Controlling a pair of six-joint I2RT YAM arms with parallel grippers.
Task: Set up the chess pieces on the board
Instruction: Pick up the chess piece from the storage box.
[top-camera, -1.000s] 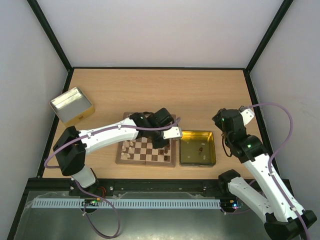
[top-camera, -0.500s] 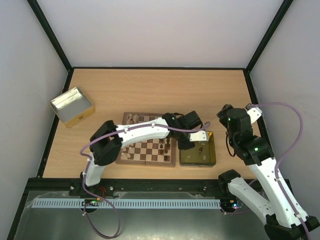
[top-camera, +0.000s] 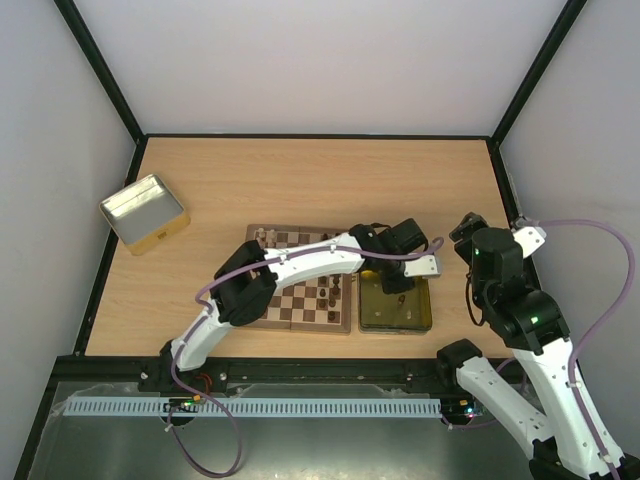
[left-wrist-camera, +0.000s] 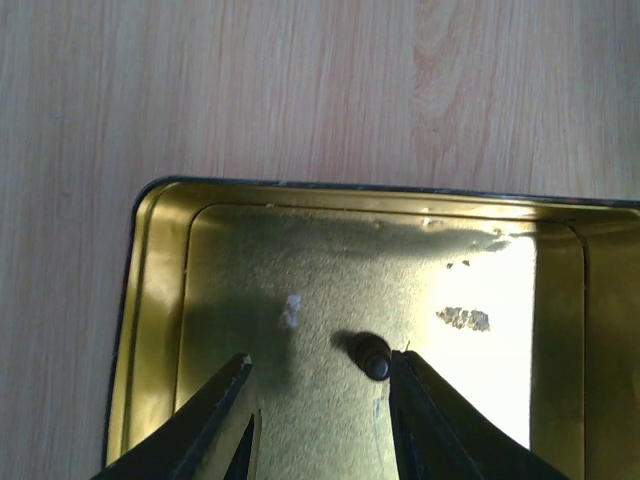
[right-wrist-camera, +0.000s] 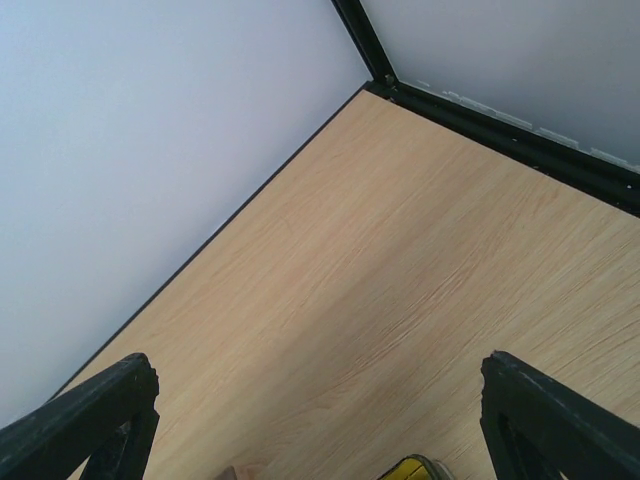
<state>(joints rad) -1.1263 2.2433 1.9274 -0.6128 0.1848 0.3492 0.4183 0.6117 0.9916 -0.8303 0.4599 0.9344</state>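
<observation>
The board (top-camera: 288, 302) lies at the table's middle with a few dark chess pieces (top-camera: 330, 291) near its right edge and cream ones (top-camera: 265, 237) at its far left corner. My left arm reaches across the board, and my left gripper (top-camera: 399, 292) hangs open over the yellow-gold tin (top-camera: 424, 316). In the left wrist view my left gripper (left-wrist-camera: 320, 360) is low over the tin (left-wrist-camera: 160, 300). A dark piece (left-wrist-camera: 371, 356) stands on the tin's floor, below the fingertips. My right gripper (top-camera: 468, 229) is open and empty (right-wrist-camera: 320, 400), raised at the right of the tin.
A silver tin (top-camera: 143, 212) sits at the far left of the table. Black frame posts and white walls ring the table. The right wrist view shows bare table, the back and right walls and a corner of the yellow tin (right-wrist-camera: 415, 468).
My left arm has swung right, from over the board's right edge to over the yellow-gold tin. My right arm has drawn back to the right.
</observation>
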